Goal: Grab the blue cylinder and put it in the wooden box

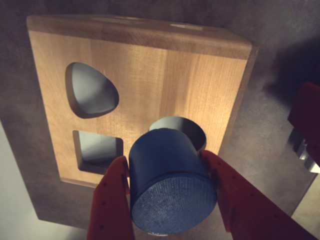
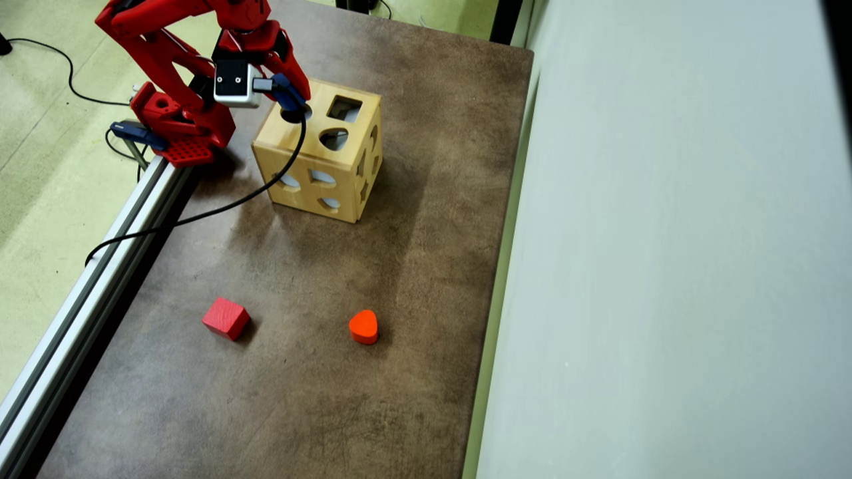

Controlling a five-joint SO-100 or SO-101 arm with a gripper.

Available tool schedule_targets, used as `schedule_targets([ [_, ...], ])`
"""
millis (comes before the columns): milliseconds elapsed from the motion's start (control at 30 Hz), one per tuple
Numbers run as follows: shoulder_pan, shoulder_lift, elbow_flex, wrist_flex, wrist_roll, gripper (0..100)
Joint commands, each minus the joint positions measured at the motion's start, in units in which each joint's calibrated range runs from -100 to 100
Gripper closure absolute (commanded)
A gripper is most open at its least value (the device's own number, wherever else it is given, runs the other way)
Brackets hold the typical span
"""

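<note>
over wooden box (image 1: 150,75) round hole, claw (image 1: 167,200) gripping blue cylinder (image 1: 170,195), seemingly tilted

The arm (image 2: 180,60) is made of bright red plastic parts with flat sides and sharp corners. A round hole is seen in its base (image 2: 174,126), and rows of small holes are seen on the flat red plate at the bottom. A small white box with two light dots (image 2: 234,84) on a black face is fixed near the gripper (image 1: 167,192). A thin black cable (image 2: 219,207) is plugged in beside it. A blue plug (image 2: 136,133) is stuck into the base. In the wrist view, two thick red fingers (image 1: 112,210) with tiny dots are seen.
</note>
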Motion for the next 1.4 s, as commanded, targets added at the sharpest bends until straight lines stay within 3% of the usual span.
schedule_targets([
  [0,-0.5,0.0,-1.8,0.7,0.1,86],
  [1367,-4.1,2.9,2.5,0.6,0.3,86],
])
